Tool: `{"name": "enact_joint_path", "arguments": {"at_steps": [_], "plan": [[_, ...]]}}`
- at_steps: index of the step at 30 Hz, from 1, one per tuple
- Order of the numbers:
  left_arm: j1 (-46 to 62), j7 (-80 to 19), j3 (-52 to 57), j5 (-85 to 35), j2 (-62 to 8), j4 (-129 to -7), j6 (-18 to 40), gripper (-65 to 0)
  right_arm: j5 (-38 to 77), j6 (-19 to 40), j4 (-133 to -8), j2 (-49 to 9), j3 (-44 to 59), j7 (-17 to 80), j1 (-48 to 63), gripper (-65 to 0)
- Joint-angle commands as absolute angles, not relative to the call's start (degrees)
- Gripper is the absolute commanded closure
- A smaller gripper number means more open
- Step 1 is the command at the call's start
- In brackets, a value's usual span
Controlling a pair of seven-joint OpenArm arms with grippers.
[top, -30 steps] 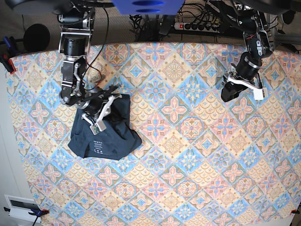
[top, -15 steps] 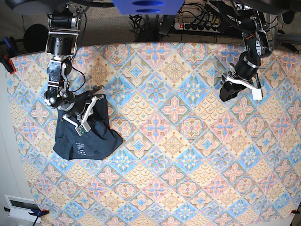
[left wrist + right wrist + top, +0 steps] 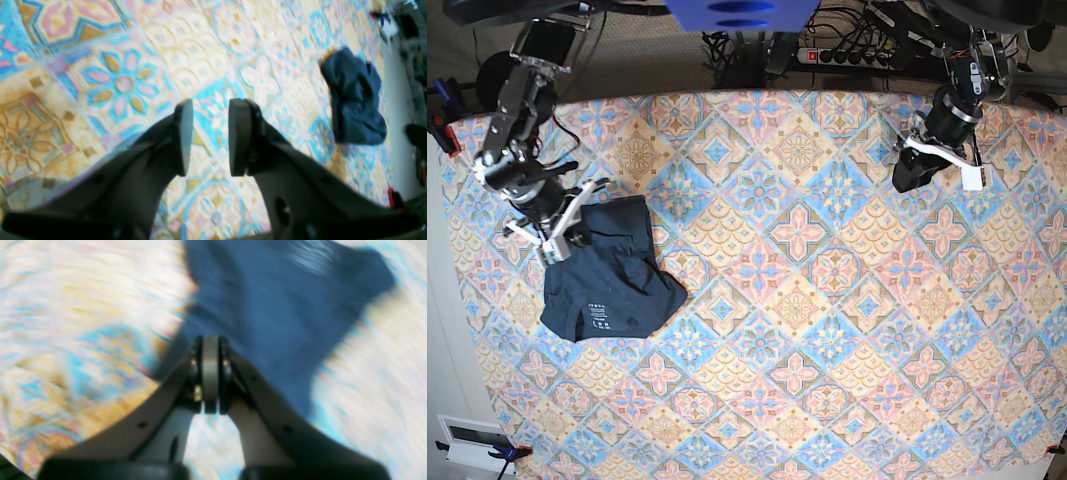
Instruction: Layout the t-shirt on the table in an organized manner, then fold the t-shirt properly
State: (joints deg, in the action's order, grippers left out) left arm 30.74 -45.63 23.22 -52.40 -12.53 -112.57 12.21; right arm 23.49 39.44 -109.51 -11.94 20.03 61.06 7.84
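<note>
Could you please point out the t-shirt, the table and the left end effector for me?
t-shirt [image 3: 612,280]: base view, middle of the bunched dark fabric.
table [image 3: 827,330]: base view, bare patterned cloth right of centre.
left end effector [image 3: 208,136]: left wrist view, gap between its parted fingertips.

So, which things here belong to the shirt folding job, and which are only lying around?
Belong to the job:
- t-shirt, crumpled near the table edge
- table
- right tool, shut, beside the shirt
- left tool, slightly open, empty

Lying around:
- power strip behind the table
- red clamp at the table edge
</note>
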Motion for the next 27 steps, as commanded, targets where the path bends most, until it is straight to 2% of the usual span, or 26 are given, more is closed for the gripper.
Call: {"name": "enact_joint_path", "arguments": {"at_steps": [1,5,11,21,27], "plan": [[32.1,-44.4,23.6,-53.1,-13.1,-114.4,12.5,-16.3,26.1,40.0,-111.5,-12.2,21.7,60.8,8.7,-0.7],[37.2,-44.0,23.7,-53.2,-13.2,-116.4,12.5,-14.7,31.1,40.0,-112.0,-12.2,29.1,61.4,16.2,-0.7],[45.8,-44.4,26.8,-53.3,-13.1,-118.9,12.5,-0.4,37.0,40.0,-112.3,-12.2,40.7,61.5,27.4,-0.7],[61.4,-44.4,30.5,-52.6,-13.1,-119.1,12.6,0.0,36.6,40.0,-111.7,-12.2,47.4,61.4,46.1,-0.7],[65.9,-44.3,28.4,-40.6,-12.9,-116.0,12.6,0.0,29.4,40.0,-106.8,-10.8,45.1,61.2,51.7,-0.7]]}}
